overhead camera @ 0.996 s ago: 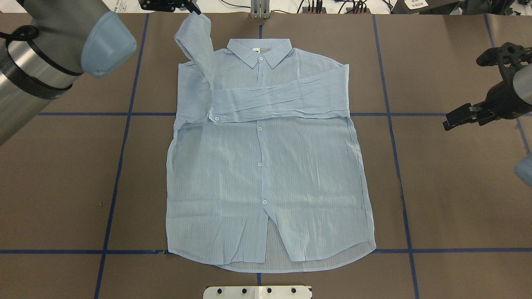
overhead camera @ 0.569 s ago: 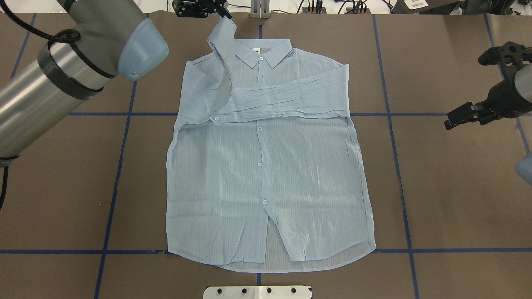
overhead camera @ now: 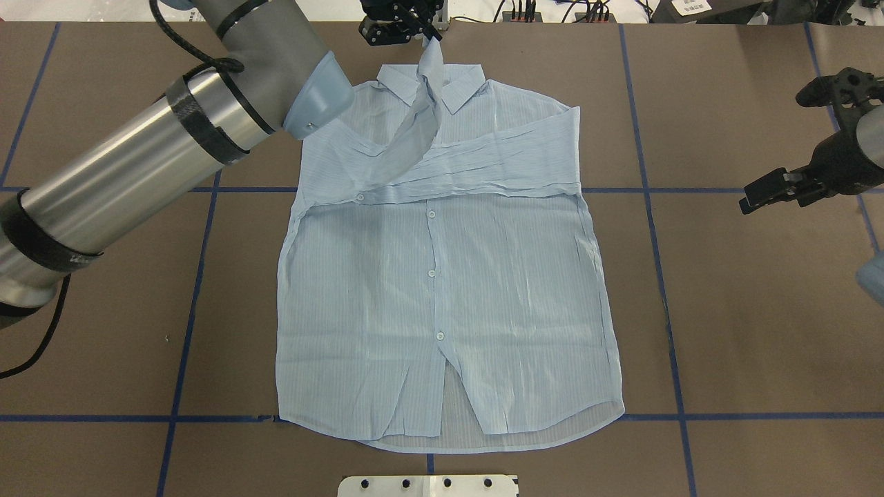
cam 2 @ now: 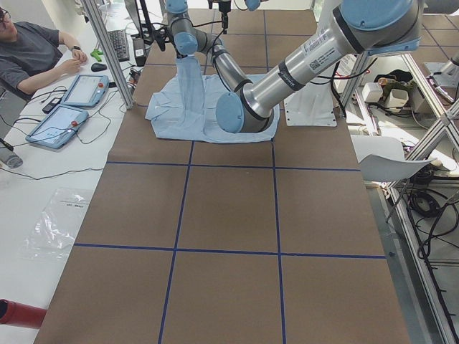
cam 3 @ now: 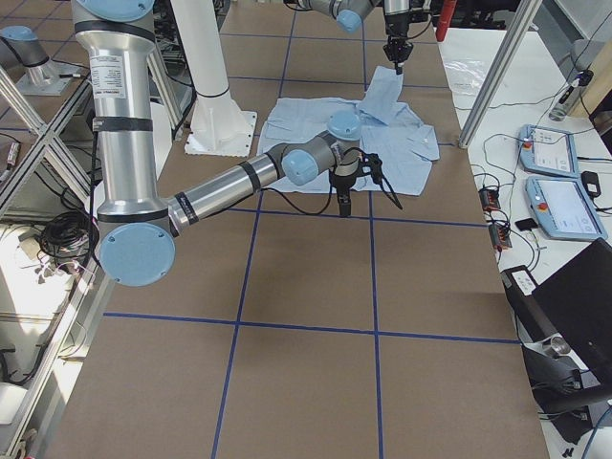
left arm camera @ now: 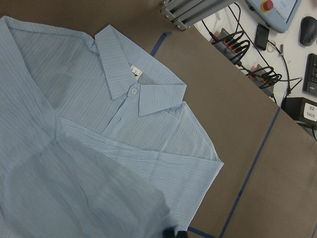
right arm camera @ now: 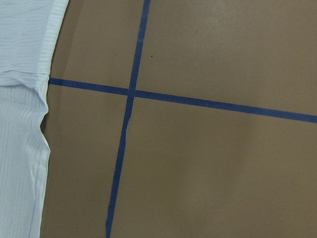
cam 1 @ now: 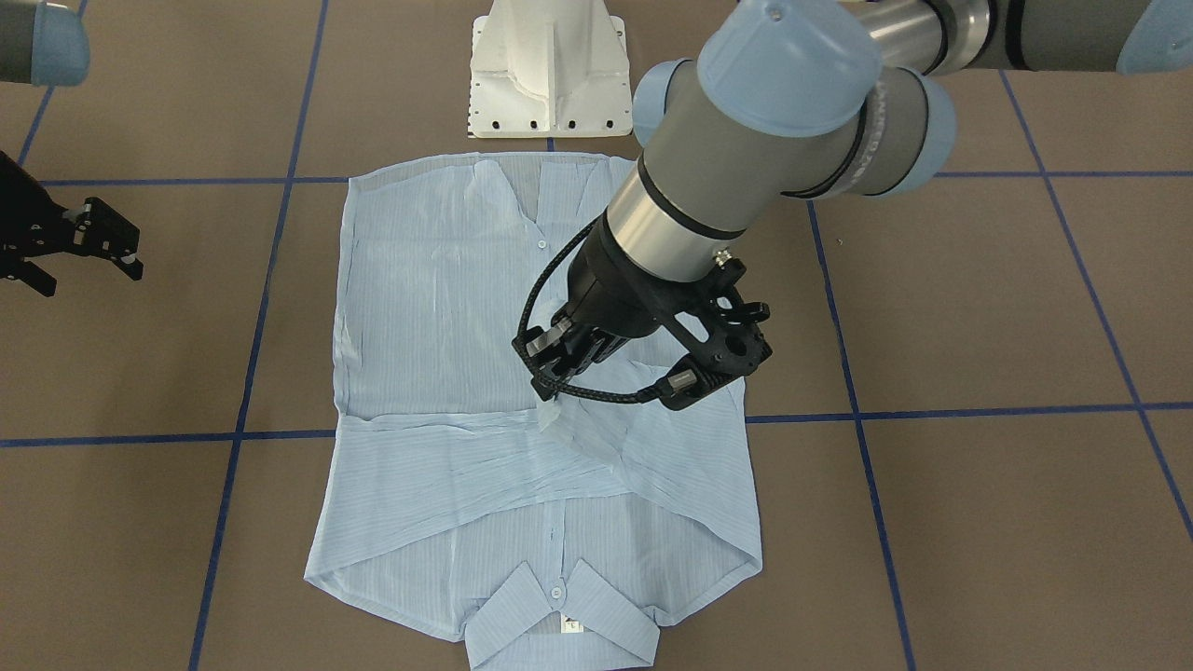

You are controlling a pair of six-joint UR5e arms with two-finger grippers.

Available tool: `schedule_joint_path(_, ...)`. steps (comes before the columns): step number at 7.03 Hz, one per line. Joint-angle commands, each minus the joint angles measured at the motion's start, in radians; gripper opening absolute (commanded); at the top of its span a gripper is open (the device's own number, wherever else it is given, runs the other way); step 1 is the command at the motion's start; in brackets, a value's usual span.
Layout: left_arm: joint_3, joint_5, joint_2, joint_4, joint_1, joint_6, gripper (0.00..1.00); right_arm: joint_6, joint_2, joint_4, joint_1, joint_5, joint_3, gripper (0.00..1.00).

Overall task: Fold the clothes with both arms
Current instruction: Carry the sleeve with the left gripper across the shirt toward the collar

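Overhead exterior: the left gripper [overhead camera: 428,34] is pinching the sleeve [overhead camera: 413,131] cuff aloft, with the shirt [overhead camera: 442,290] lying flat beneath it. The right gripper [cam 1: 89,270] is waiting spread, well aside. Sleeve-folding looks half done; next comes lowering the cuff across the chest.

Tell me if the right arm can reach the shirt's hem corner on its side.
Probably yes: the right gripper hovers beside the shirt, with only bare table between it and that corner.
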Motion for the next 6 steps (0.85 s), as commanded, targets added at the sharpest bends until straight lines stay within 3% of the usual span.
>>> schedule_joint_path(1, 0.083, 0.13, -0.011, -0.096, 0.091, -0.086, 0.0, 0.0, -0.004, 0.0, 0.0, -0.001, -0.003, 1.0)
schedule_joint_path(4, 0.219, 0.34, -0.046, -0.191, 0.267, -0.14, 0.0, 0.0, -0.004, 0.0, 0.0, -0.001, -0.006, 1.0)
schedule_joint_path(6, 0.331, 0.431, -0.066, -0.297, 0.349, -0.167, 0.0, 0.0, 0.011, 0.0, -0.001, -0.001, -0.025, 1.0)
